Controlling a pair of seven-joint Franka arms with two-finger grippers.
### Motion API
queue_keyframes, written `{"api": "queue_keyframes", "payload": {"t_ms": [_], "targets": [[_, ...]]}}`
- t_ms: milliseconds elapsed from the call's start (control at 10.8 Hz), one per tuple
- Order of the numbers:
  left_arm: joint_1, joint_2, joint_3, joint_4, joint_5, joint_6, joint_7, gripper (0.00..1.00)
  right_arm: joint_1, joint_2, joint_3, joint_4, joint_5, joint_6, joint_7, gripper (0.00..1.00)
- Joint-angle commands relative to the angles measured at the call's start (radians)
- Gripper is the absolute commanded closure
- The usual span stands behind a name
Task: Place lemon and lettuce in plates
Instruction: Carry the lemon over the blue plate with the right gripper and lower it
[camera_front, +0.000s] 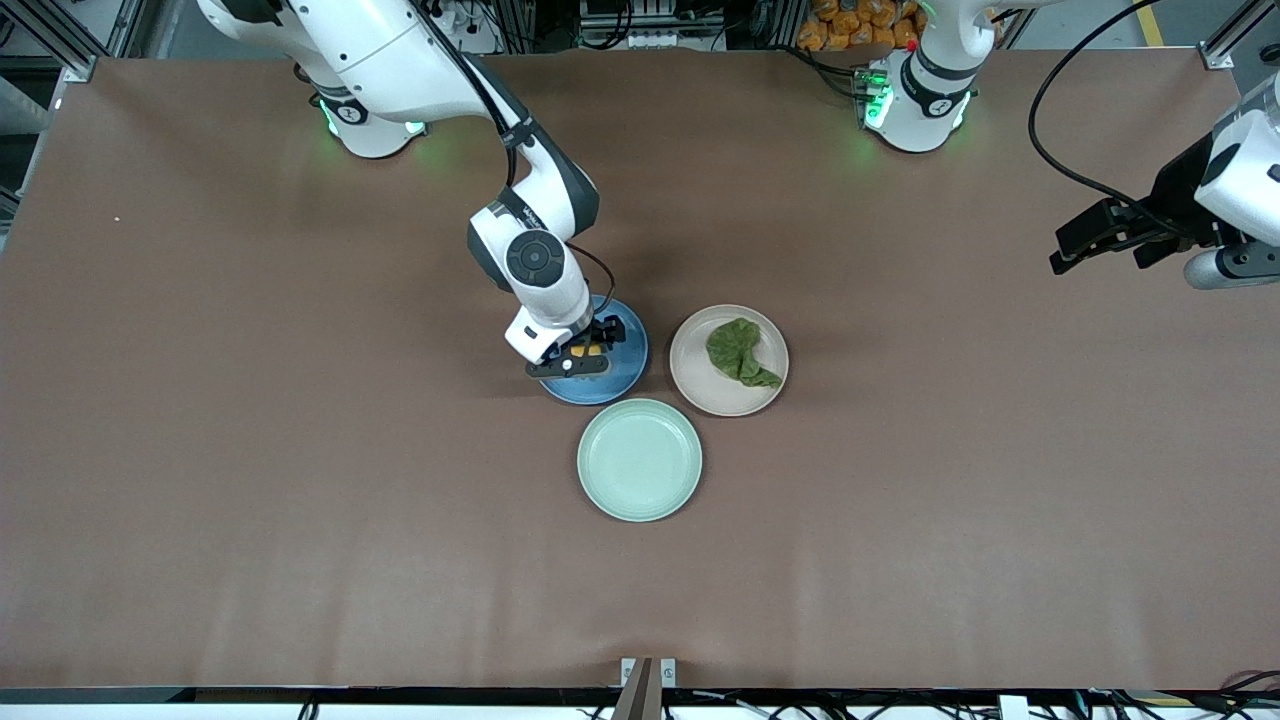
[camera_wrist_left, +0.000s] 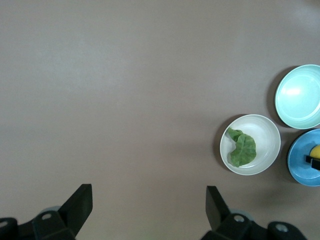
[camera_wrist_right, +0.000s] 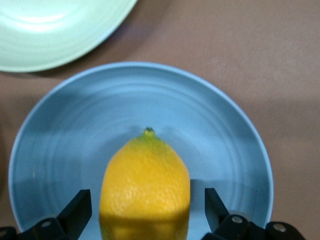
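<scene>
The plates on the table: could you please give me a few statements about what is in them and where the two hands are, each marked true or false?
1. The lettuce lies in the beige-pink plate. True.
2. The lemon is over the mint-green plate. False: it is over the blue plate, and the mint-green plate holds nothing.
3. The right hand has its fingers spread, with gaps either side of the lemon. True.
4. The left hand holds the lettuce. False: it is open and holds nothing, waiting over bare table toward the left arm's end.
5. The mint-green plate is nearer to the front camera than the other two. True.
</scene>
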Motion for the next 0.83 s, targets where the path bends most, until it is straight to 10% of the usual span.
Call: {"api": "queue_keyframes", "payload": {"t_ms": [0,739], "targets": [[0.001,-0.011,-0.009,0.012,0.064,-0.039,0.021,0.00,-0.011,0.004,0.000,0.063,-0.004,-0.048,0.018,0.00],[-0.004,-0.003,-0.010,0.032,0.066,-0.036,0.020,0.00,-0.187,-0.128,-0.020,0.226,0.000,-0.458,-0.223,0.00]]}}
